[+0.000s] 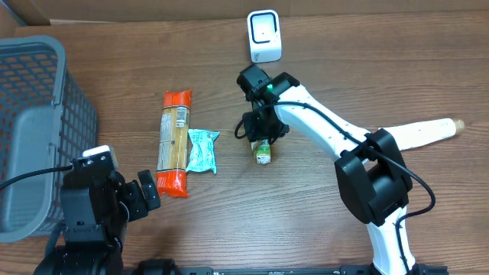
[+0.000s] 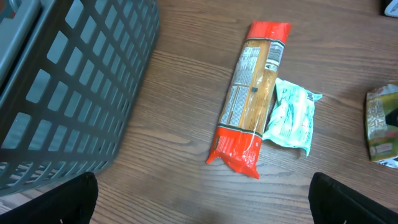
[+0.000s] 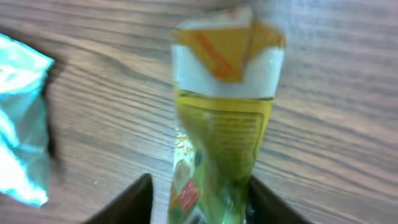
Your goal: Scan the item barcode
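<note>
Right pincer (image 3: pixel 200 200) hangs low over the middle of the table (image 1: pixel 321 221), its jaws partway apart and astride the small green and yellow pouch (image 3: pixel 217 124); the right-hand finger (image 3: pixel 264 202) looks to be against the pouch's side while a sliver of wood shows beside the left-hand one, and the blur leaves it unclear whether the pouch is truly pinched or only straddled; left pincer (image 2: pixel 205 211) waits spread wide near the grey basket (image 1: pixel 30 84), holding nothing. By its look the pouch is light and soft: its body is drawn in at the waist where the jaws flank it, so it will likely buckle under a hard squeeze and could slide on its glossy skin; the stiffer folded band of white and orange at the far end seems the surer place to hold, or else the waist with a gentle pinch only. It sits on the table directly under the right pincer, its lower part between the fingers and its top reaching beyond the tips; the crumpled teal packet (image 1: pixel 202 150) lies near on one side, with the long pasta packet (image 1: pixel 174 141) just past that; the white scanner (image 1: pixel 264 35) stands well apart at the table's far edge; no barcode shows on any visible face, so I judge the pouch may need turning once lifted.
</note>
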### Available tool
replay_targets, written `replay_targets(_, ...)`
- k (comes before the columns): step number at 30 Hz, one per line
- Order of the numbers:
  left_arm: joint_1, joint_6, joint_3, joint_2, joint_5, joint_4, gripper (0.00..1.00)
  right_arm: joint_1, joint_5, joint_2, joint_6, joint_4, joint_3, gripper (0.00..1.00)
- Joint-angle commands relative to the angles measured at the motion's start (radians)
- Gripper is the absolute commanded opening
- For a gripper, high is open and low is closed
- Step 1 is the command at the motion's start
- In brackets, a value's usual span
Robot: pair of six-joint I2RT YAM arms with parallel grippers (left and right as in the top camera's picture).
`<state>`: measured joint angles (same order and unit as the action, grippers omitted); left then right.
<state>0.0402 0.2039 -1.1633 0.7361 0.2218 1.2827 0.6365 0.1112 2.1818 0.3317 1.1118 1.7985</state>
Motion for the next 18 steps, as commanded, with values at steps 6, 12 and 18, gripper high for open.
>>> replay_targets(6, 0.005, 0.01, 0.003, -0.003, 0.016, -0.001, 1.0, 0.002, -0.005, -0.016, -0.051, 0.107, 0.179, 0.43)
replay_targets(12, 0.005, 0.01, 0.003, -0.003, 0.016, 0.0, 1.0, 0.01, -0.006, -0.016, -0.047, 0.179, 0.131, 0.04)
replay_targets(18, 0.005, 0.01, 0.003, -0.003, 0.016, 0.0, 1.0, 0.011, -0.005, -0.016, -0.044, 0.178, 0.07, 0.04)
